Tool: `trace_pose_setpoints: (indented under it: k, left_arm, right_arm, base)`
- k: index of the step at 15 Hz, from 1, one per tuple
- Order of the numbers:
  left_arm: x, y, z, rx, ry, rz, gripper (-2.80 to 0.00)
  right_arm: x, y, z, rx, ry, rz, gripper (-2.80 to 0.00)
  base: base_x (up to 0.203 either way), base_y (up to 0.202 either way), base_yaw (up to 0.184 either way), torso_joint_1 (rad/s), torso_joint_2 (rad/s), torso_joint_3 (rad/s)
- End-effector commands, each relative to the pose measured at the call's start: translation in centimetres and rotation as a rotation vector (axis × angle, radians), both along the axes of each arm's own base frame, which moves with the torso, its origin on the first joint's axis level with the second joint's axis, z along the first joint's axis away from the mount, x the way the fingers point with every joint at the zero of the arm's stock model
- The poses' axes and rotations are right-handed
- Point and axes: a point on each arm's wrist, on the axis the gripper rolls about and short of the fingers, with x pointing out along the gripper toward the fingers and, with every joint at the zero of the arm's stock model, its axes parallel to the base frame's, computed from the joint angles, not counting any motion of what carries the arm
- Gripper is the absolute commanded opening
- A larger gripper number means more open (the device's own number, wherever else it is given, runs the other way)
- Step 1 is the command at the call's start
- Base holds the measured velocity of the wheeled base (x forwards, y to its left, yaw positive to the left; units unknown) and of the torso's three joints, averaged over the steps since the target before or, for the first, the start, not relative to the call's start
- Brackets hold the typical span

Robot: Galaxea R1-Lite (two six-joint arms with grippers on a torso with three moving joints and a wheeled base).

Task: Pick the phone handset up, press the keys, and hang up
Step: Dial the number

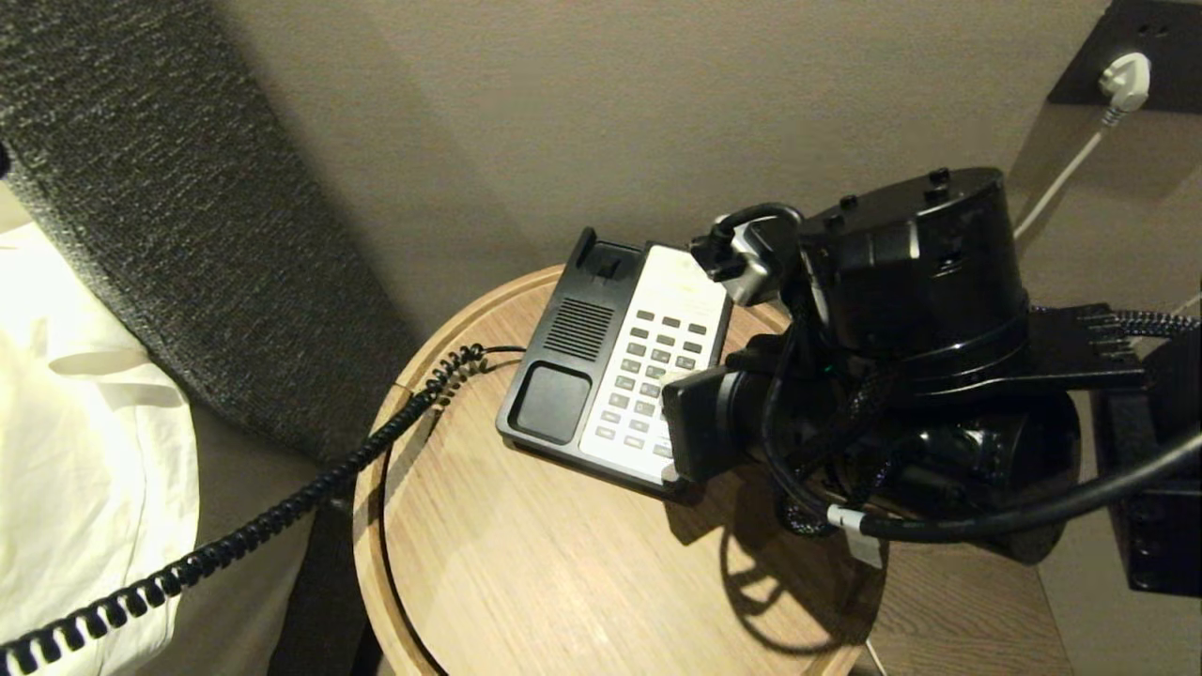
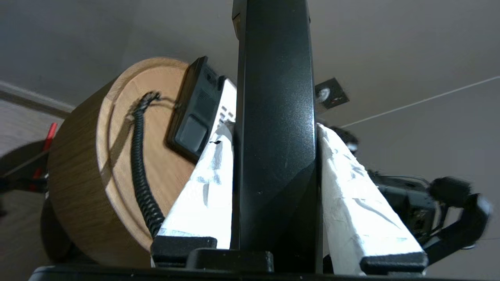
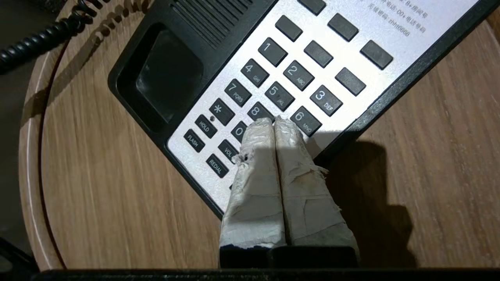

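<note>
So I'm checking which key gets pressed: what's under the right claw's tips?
The shut right claw sits over the keys, between 8 and 6. The key beneath, and any contact, is covered by the fingers.

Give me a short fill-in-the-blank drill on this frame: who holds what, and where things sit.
1. The left pincer is shut on the phone ____.
2. The right pincer, its fingers pressed together, is over the ____ of the phone base.
3. The base sits on a round ____ table.
4. The coiled cord trails off the table's ____ side in the head view.

Missing words: handset; keys; wooden; left
</note>
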Motion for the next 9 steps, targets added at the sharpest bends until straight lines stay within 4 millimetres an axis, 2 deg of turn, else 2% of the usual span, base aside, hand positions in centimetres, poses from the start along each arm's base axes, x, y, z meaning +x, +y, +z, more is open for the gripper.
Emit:
trace_pose_setpoints:
  k: [1,9]
  left_arm:
    - [-0.1,0.1,-1.1,0.008,0.012,-0.001,-2.80]
    - [-0.4,0.4,-0.9,-0.005,-0.002,-0.002,-2.80]
  right_arm:
    - [-0.5,0.1,0.3,0.019,-0.004,0.008,-2.80]
    - [0.7,1.8,-1.3,-0.001,0.014,0.008,-2.80]
  base:
    - [0.000,0.000,0.000,0.000,0.00,0.000]
    - [0.000,0.000,0.000,0.000,0.00,0.000]
